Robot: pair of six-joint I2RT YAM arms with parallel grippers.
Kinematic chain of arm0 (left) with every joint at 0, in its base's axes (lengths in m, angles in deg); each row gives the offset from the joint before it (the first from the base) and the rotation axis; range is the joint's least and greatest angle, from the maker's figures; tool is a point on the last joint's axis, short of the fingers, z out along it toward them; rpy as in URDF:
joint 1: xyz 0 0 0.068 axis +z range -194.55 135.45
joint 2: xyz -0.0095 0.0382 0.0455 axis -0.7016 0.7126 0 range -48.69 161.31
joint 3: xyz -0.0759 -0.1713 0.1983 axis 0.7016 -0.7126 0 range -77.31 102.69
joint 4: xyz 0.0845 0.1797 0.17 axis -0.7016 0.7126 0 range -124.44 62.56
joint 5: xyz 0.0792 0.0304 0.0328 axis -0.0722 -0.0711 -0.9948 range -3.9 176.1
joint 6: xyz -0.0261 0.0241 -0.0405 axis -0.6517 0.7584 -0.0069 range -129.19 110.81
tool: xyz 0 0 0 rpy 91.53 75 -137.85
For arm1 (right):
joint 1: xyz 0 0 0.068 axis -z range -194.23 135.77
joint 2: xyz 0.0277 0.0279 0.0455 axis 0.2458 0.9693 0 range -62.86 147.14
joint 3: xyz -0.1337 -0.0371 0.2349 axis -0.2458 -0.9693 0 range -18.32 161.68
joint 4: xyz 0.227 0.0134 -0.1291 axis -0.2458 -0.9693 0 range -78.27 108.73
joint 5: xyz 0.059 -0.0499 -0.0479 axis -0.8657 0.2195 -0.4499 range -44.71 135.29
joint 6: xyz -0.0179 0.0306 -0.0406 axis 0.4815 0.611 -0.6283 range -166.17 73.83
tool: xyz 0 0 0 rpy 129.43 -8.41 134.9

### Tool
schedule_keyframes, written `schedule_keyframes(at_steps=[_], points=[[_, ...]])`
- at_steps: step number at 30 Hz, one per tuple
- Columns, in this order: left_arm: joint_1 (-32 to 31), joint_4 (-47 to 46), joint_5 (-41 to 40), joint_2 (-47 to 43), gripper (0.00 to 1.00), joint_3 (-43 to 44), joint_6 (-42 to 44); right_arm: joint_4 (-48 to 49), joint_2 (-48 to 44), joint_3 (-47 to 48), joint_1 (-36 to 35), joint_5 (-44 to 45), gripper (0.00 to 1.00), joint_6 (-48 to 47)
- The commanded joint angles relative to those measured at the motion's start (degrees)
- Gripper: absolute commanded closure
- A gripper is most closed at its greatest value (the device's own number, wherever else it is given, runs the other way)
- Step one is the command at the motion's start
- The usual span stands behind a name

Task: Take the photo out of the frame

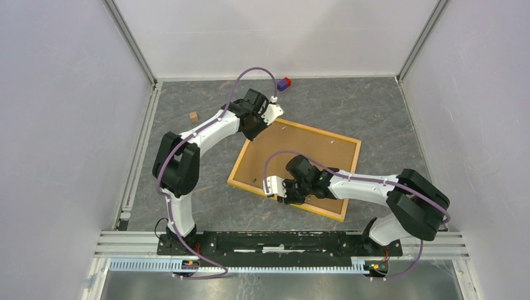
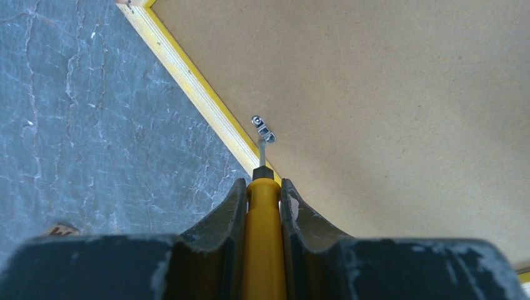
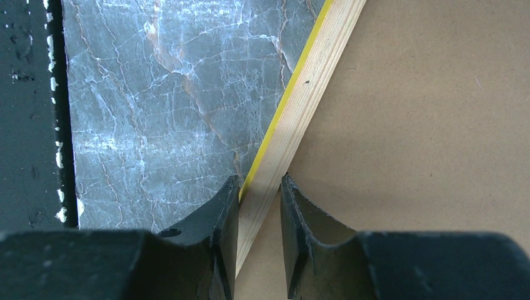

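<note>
The frame lies face down mid-table, its brown backing board up inside a yellow-orange border. The photo is hidden beneath. My left gripper is at the frame's far left corner. In the left wrist view the left gripper is shut on a yellow screwdriver, whose tip touches a small metal clip at the board's edge. My right gripper is at the near edge. In the right wrist view the right gripper straddles the wooden border, one finger on each side, pinching it.
A small wooden block lies on the table behind the left arm. A red and blue block sits by the back wall. White walls enclose the grey marbled table. A black rail runs along the near edge.
</note>
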Motion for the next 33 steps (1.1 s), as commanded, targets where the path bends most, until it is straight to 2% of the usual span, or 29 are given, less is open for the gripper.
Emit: schedule_keyframes(at_steps=[1, 13, 23, 33], points=[[-0.71, -1.93, 10.64, -0.81, 0.98, -2.66, -7.10, -4.73, 2.37, -0.90, -0.38, -0.26, 0.77, -1.34], [0.06, -3.28, 11.19, -0.32, 0.98, -2.24, -10.04, -5.11, 2.33, -0.86, -0.38, -0.71, 0.81, -1.66], [3.12, -1.88, 10.30, -5.78, 0.98, -4.32, -9.52, -5.34, 2.33, -0.72, -0.38, -1.05, 0.81, -1.62], [5.70, -6.37, 10.43, -4.16, 0.98, -6.28, -10.65, -5.70, 2.50, -0.55, -0.36, -1.20, 0.84, -1.80]])
